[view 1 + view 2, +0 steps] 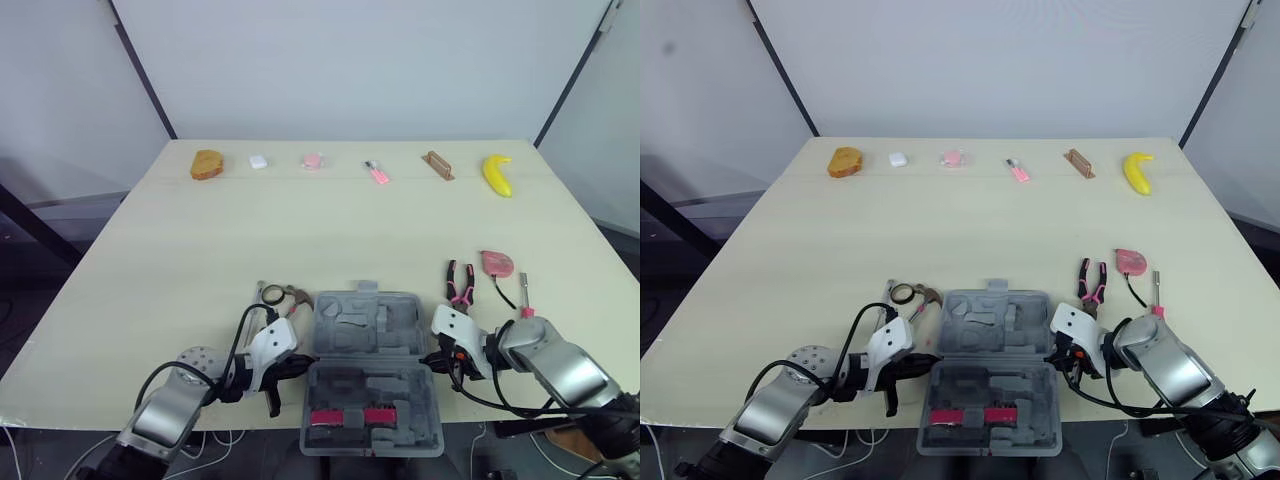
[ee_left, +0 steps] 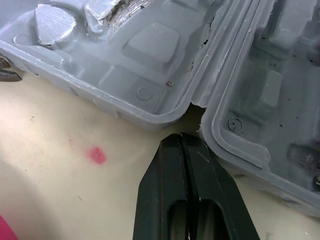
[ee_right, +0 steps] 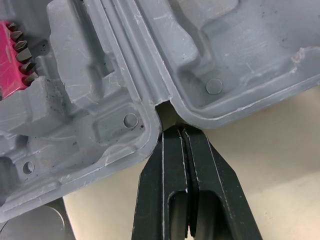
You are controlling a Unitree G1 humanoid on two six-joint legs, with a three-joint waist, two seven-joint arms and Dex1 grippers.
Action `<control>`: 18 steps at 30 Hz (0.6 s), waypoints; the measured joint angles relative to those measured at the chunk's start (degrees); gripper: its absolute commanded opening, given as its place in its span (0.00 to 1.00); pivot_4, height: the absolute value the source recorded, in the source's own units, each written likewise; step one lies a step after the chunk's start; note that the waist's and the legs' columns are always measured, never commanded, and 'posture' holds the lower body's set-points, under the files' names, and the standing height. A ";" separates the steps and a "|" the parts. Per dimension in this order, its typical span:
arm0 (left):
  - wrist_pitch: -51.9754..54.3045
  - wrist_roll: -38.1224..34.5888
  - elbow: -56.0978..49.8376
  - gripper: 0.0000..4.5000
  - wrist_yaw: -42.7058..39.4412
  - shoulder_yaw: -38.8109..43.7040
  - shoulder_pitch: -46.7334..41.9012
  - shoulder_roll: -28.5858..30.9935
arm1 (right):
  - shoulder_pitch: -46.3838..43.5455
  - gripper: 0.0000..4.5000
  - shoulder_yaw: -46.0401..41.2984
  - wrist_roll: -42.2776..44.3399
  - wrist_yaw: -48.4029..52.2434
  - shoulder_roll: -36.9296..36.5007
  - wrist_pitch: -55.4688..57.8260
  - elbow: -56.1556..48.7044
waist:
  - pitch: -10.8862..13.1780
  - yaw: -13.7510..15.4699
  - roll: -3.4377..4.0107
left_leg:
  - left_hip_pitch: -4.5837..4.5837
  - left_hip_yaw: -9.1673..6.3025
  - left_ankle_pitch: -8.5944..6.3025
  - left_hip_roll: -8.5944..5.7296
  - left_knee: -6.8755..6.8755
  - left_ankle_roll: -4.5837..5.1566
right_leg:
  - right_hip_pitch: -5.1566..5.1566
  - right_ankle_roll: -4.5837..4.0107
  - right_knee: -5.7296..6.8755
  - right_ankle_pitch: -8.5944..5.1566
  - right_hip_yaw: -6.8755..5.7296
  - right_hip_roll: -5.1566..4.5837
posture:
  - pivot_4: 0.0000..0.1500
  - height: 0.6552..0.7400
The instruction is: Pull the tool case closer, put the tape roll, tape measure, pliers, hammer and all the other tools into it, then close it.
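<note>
Table [image 1: 300, 230]: tool case [image 1: 365, 340] between left end effector [image 2: 181, 140] and right end effector [image 3: 181, 131], both pressed together, at hinge.

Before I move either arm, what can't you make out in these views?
Hammer: most of its handle hidden behind the left arm, head views.
Small tool beside the pliers: near end hidden behind the right arm, head views.
Pink item at the far edge: too small to identify.
Left claw and right claw, shut at the case's hinge notches: wrist views cannot settle whether tips touch it.

Lab test bay, pale table [image 1: 200, 260], white partition walls [image 1: 350, 70]
</note>
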 measured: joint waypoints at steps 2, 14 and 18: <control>0.03 -0.12 -0.19 0.01 0.11 0.01 0.27 0.06 | 0.11 0.00 0.01 0.29 -0.19 -0.11 0.02 -0.06 | 0.00 0.00 0.00 | 0.01 0.00 0.00 0.00 0.00 0.00 | 0.01 0.00 0.00 0.00 0.00 0.00 | 1.00 1.00; 5.68 -0.75 -4.89 0.01 1.38 -0.05 1.47 0.93 | 0.21 0.00 0.12 0.90 -1.25 -0.30 0.30 -0.45 | -0.01 -0.02 -0.01 | 0.02 0.02 0.00 0.00 0.00 0.00 | 0.01 0.00 0.00 0.00 0.03 0.01 | 1.00 1.00; 8.34 -1.14 -6.84 0.01 1.88 -0.14 1.67 1.09 | 0.21 0.00 0.11 0.97 -1.23 -0.44 0.30 -0.44 | -0.01 -0.01 -0.01 | 0.02 0.01 0.00 0.00 0.00 0.00 | 0.01 0.00 0.00 0.00 0.03 0.01 | 1.00 1.00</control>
